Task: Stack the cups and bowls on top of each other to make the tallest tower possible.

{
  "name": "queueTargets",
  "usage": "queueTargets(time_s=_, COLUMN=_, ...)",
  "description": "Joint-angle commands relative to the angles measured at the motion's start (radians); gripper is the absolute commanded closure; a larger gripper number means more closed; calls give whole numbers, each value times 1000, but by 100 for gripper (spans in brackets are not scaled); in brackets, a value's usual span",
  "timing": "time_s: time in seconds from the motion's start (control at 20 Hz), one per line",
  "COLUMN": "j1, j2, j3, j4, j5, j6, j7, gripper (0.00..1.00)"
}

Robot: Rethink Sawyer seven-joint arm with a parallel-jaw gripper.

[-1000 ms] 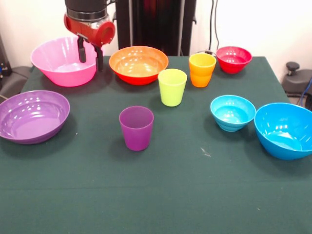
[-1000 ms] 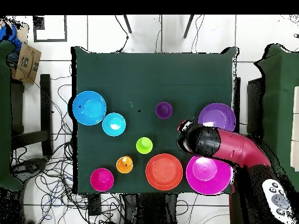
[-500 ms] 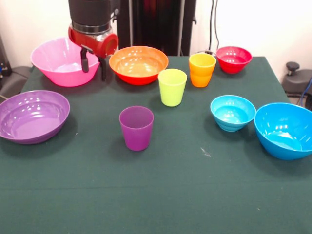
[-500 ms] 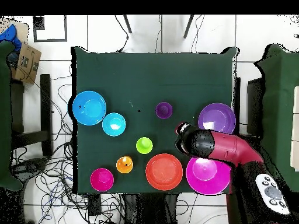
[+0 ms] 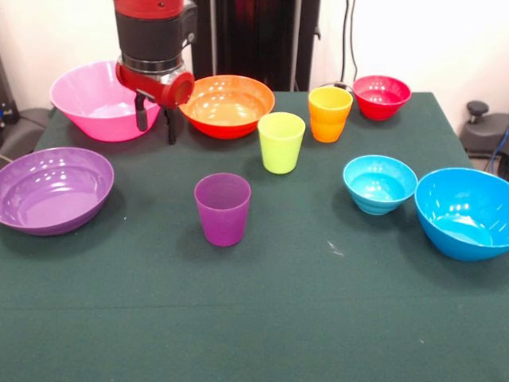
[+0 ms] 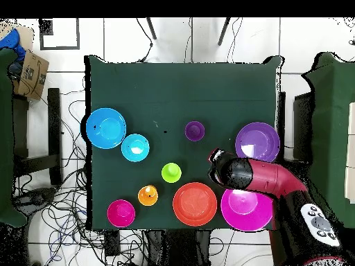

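A green cloth-covered table (image 5: pixel 318 318) held three cups and six bowls, all standing upright and apart from one another, none stacked. Seen from the front, the red and black robot arm (image 5: pixel 153 40) came down at the upper left. Its gripper (image 5: pixel 156 123) hung well above the cloth, in front of the gap between the big pink bowl (image 5: pixel 95 99) and the orange bowl (image 5: pixel 226 104). Its two dark fingers (image 5: pixel 141 117) pointed downward with a wide gap between them, and they held nothing.

The pink bowl sat at the far left of the table, with the orange bowl just beside it to the right. Farther right along the back stood the orange cup (image 5: pixel 329 113), and beyond it the small red bowl (image 5: pixel 381 96) near the far right corner. The lime green cup (image 5: pixel 281 142) stood just in front of the space between the orange bowl and the orange cup. The purple cup (image 5: pixel 223 208) stood alone nearer the middle of the table. The shallow purple bowl (image 5: pixel 49 189) rested at the left edge, in front of the pink bowl. On the right side, the small light blue bowl (image 5: pixel 379 183) sat near the big blue bowl (image 5: pixel 465 211), which reached the right edge.

From overhead, the arm (image 6: pixel 267 177) stretched in from the lower right, passing between the purple bowl (image 6: pixel 257 140) and the pink bowl (image 6: pixel 246 209).
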Motion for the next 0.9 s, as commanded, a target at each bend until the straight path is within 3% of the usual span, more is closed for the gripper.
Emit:
queueTargets(time_s=0.05, j1=-41, j2=8, j3=61, j4=46, j5=-74, j6=-22, j7=-79, gripper=0)
queueTargets(time_s=0.45, j1=-75, j2=-74, j3=70, j4=112, j5=-68, j6=14, j7=-97, gripper=0)
queueTargets(time_s=0.9, j1=-80, j2=-105, j3=76, j4=136, j5=-66, j6=30, j7=-92, gripper=0)
